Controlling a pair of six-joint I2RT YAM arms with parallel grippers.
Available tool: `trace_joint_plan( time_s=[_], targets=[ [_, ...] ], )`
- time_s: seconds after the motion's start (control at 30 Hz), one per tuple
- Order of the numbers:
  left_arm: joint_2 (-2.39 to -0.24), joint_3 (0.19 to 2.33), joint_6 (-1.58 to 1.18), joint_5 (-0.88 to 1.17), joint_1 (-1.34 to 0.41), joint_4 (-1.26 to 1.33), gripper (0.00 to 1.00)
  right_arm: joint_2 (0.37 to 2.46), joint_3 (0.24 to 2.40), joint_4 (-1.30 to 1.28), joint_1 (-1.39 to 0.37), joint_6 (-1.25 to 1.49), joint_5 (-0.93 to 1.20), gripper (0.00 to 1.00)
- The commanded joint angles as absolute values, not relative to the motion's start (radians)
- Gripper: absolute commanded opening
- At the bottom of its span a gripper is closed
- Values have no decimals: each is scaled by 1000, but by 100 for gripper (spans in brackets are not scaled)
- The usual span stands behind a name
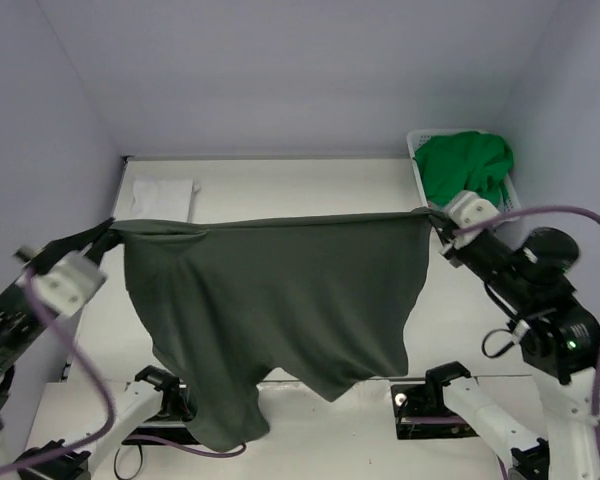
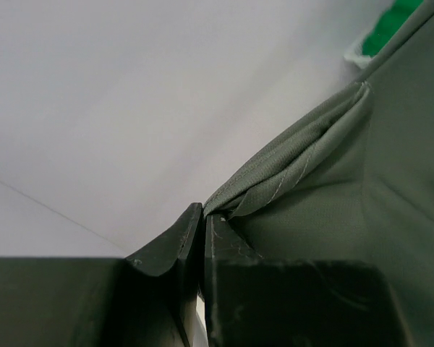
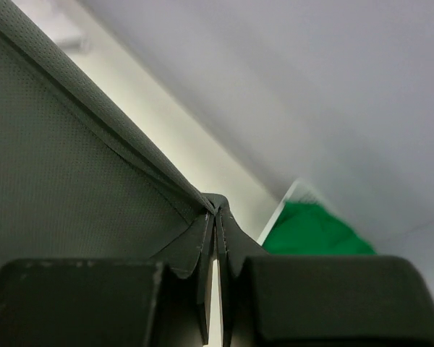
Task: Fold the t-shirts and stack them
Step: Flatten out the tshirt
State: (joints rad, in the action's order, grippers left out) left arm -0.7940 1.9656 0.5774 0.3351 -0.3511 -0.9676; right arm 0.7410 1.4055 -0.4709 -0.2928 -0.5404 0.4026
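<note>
The left pincer [image 2: 202, 213] is clenched on a bunched, stitched corner of the dark grey knit t-shirt [image 1: 280, 290], at the left of the top view. The right pincer [image 3: 215, 210] is clenched on the opposite corner, at the right. Between them the shirt's top edge runs as a taut straight line. The soft cloth hangs as a wide sheet, its lower edge sagging in uneven lobes toward the bottom of the frame. Close up, the weave shows a fine mesh.

Behind it lies the pale, matte tabletop [image 1: 280, 190]. A flat folded white t-shirt [image 1: 163, 197] rests at its upper left. At the upper right, a white slatted plastic basket [image 1: 416, 150] holds a crumpled bright green t-shirt [image 1: 467, 165]. Plain lavender-grey walls [image 1: 280, 70] enclose three sides.
</note>
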Motion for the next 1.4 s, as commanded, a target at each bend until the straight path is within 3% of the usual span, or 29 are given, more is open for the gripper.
trace_joint_plan(
  time_s=[0.0,0.3,0.53,0.93,1.17,1.37],
  targets=[
    [-865,1825,618,293,-339,-873,0,839,1280,-436,-273,-600,307,0],
    [-1009,1413,725,344,-341,-655,0,1040,1066,-232,-255,-698,215,0],
    [-1326,1315,801,341,-337,-474,0,1299,1092,-45,-173,-690,224,0],
    [-1816,1433,816,48,-330,-108,0,1828,1288,87,-160,-684,144,0],
    [-2043,1607,827,-211,-324,47,0,2009,1437,155,-150,-632,60,0],
    [-2177,1739,831,-244,-310,58,0,2134,1554,156,-144,-575,14,0]
  ],
)
